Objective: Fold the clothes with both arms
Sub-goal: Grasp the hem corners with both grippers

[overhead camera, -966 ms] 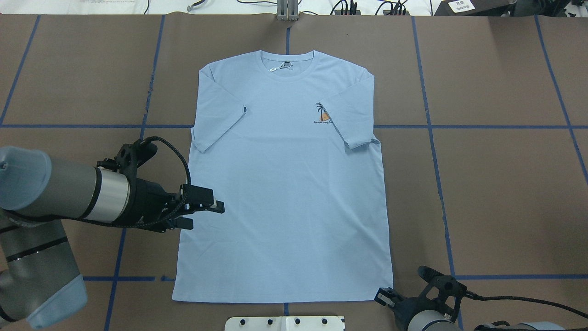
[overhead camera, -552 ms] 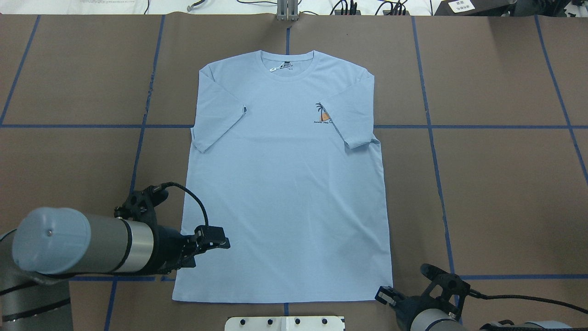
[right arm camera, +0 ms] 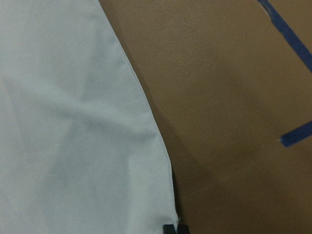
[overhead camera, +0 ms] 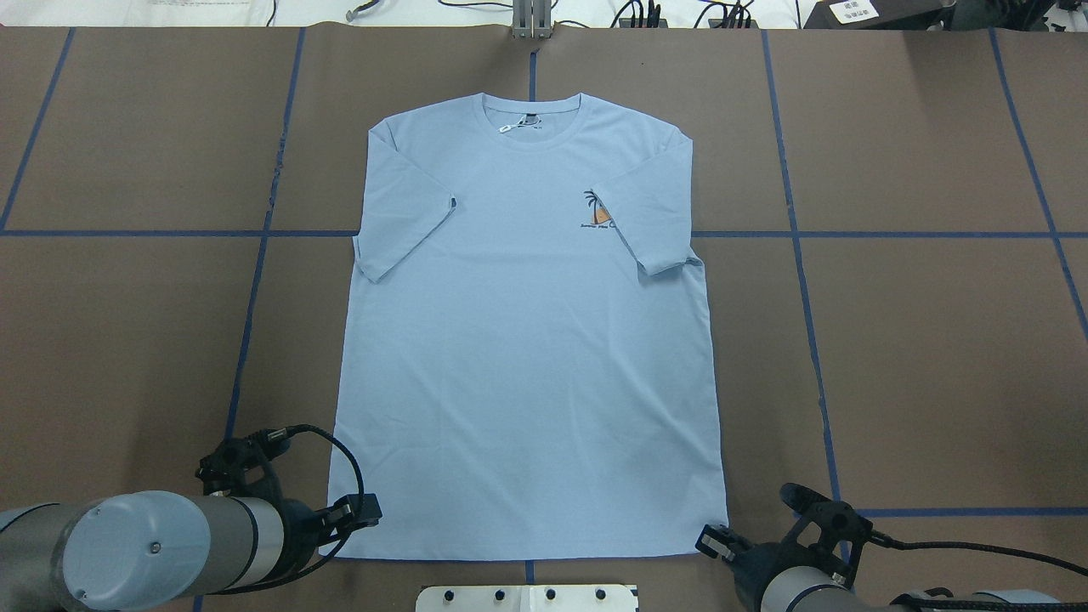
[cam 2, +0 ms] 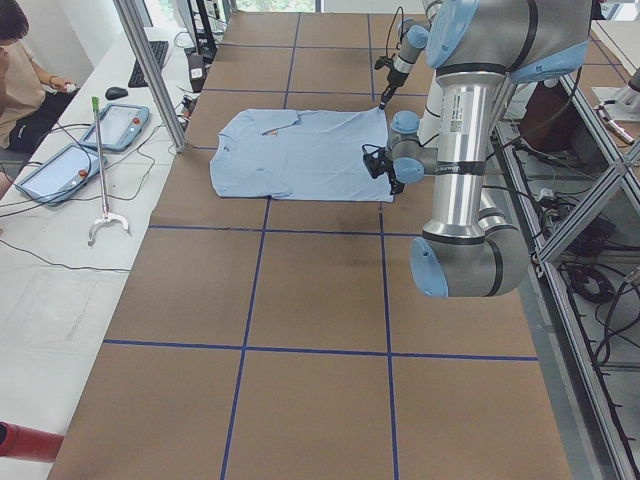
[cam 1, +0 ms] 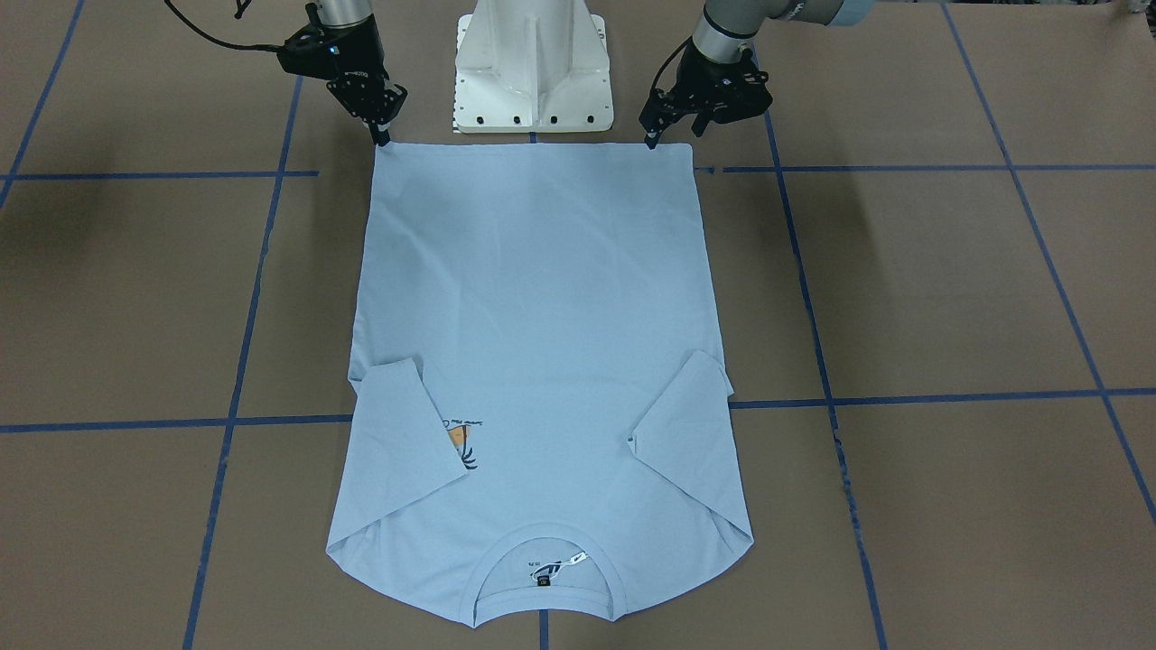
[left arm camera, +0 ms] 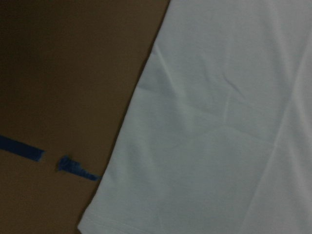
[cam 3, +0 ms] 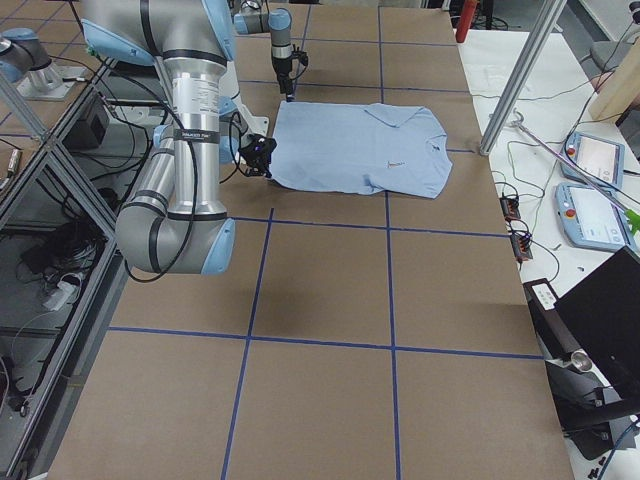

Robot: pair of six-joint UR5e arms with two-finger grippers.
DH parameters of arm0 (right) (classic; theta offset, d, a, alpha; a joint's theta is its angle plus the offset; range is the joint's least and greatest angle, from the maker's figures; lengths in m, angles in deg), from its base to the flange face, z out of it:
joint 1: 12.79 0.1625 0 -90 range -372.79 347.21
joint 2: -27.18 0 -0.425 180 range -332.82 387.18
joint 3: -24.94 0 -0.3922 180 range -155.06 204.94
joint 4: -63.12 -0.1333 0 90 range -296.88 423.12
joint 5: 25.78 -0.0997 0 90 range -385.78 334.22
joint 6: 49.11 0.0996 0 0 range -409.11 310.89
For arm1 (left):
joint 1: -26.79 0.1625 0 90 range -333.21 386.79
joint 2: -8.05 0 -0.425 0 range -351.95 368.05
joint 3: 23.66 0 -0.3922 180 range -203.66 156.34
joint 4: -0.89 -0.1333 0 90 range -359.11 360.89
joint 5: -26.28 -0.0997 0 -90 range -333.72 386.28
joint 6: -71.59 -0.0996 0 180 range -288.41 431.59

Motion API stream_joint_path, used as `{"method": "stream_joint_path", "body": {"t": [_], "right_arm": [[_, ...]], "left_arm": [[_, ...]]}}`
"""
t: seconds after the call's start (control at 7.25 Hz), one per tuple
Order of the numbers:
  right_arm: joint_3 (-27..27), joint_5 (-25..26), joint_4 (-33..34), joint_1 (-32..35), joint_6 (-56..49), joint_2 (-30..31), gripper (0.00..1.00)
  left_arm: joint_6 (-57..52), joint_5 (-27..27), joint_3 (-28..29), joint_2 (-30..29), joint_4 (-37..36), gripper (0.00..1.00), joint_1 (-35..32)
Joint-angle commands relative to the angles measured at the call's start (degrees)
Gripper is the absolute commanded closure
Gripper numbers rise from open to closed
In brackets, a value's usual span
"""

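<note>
The light blue T-shirt [overhead camera: 527,340] lies flat and face up on the brown table, collar at the far side and both sleeves folded in; the palm print [overhead camera: 598,211] is partly under one sleeve. My left gripper [overhead camera: 361,514] hovers at the shirt's near left hem corner, and it looks open in the front view [cam 1: 670,135]. The left wrist view shows only cloth [left arm camera: 219,122] and table, with no fingers. My right gripper [overhead camera: 711,541] is at the near right hem corner. Its fingertips [right arm camera: 168,228] are pressed together where the corner ends.
The white pedestal base [cam 1: 533,63] stands just behind the hem, between the two arms. Blue tape lines [overhead camera: 935,234] cross the brown table. A metal post [overhead camera: 533,17] and cables sit at the far edge. A person [cam 2: 20,70] sits by tablets [cam 2: 115,125] at a side bench.
My left arm has swung back along the shirt's left edge, from about mid-body to the near hem corner. The right gripper has stayed at its corner. The shirt has not moved.
</note>
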Motion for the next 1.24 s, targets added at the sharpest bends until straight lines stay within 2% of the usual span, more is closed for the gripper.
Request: {"method": "stream_joint_path", "body": {"t": [0.0,0.55,0.69,0.83,0.97,1.1], "right_arm": [[0.04,0.00,0.00,0.24,0.00,-0.02,1.00],[-0.14,0.00,0.00,0.33,0.00,0.07,1.00],[-0.05,0.00,0.00,0.33,0.00,0.07,1.00],[-0.05,0.00,0.00,0.33,0.00,0.07,1.00],[-0.05,0.00,0.00,0.33,0.00,0.07,1.00],[-0.05,0.00,0.00,0.33,0.08,0.07,1.00]], "left_arm": [[0.56,-0.21,0.73,0.55,-0.47,0.11,0.94],[0.39,-0.04,3.19,-0.06,-0.47,0.26,1.29],[0.47,-0.04,3.02,-0.06,-0.55,0.38,1.29],[0.56,-0.04,2.93,-0.06,-0.47,0.63,1.29],[0.56,0.05,2.93,0.03,-0.47,1.00,1.29],[0.47,0.14,2.67,0.03,-0.55,1.00,1.29]]}}
